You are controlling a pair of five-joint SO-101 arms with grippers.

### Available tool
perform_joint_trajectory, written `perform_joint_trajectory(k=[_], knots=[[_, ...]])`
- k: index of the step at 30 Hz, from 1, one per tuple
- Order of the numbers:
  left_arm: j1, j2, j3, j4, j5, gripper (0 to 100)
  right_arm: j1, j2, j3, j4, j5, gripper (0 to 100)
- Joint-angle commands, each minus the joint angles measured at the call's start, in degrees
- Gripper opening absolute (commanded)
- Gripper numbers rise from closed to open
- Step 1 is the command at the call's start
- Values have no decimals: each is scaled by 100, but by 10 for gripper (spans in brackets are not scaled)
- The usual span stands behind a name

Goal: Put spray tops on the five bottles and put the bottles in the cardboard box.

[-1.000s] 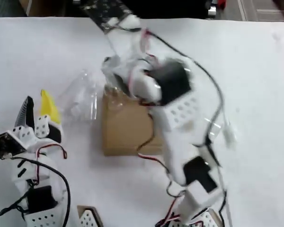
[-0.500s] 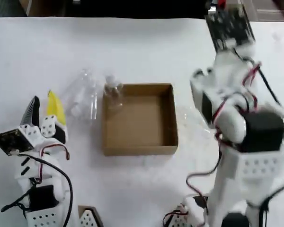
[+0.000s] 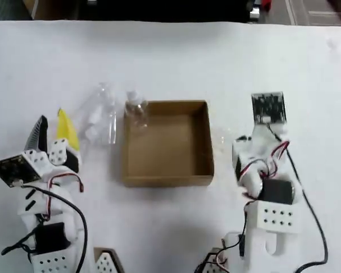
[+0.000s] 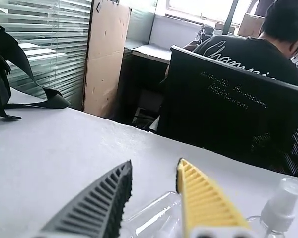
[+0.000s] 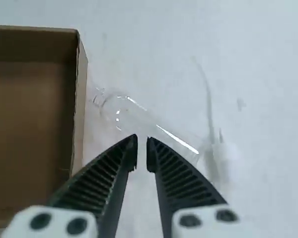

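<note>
Now: cardboard box has one bottle inside, so one bottle is packed.
Right gripper: over the table just right of the box. Jaws almost pressed together, a sliver of gap, nothing between them.
Nearest bottle: clear, uncapped, lying on its side between the box wall and the right gripper's tips. Neck end seems to face the box.
Spray top: white, loose on the table just beside that bottle, thin dip tube trailing off.
Left gripper: jaws spread, empty, near the left cluster.
Left cluster: clear bottles lying left of the box.
Capped bottle: white top on, in the box's far left corner.
Handling: likely thin empty plastic, so light and slick. It should roll easily and dent under a hard squeeze.
Grip: across the body near the shoulder, where it's probably stiffest, with moderate force. Take the spray top by its head, not the tube, which will flex.
Risk: bottle edges are hard to read, and a nudge could send it rolling.
</note>
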Motion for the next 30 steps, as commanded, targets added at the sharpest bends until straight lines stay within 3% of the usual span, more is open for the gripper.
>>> perform_joint_trajectory(k=[1, 11, 30], knots=[[57, -31, -53, 9, -44, 146, 75, -268, 536, -629, -545, 15], [57, -31, -70, 0, -44, 146, 268, -312, 1565, -2053, -633, 15], [48, -40, -88, 35, -185, 146, 558, -312, 1600, -2167, -633, 15]])
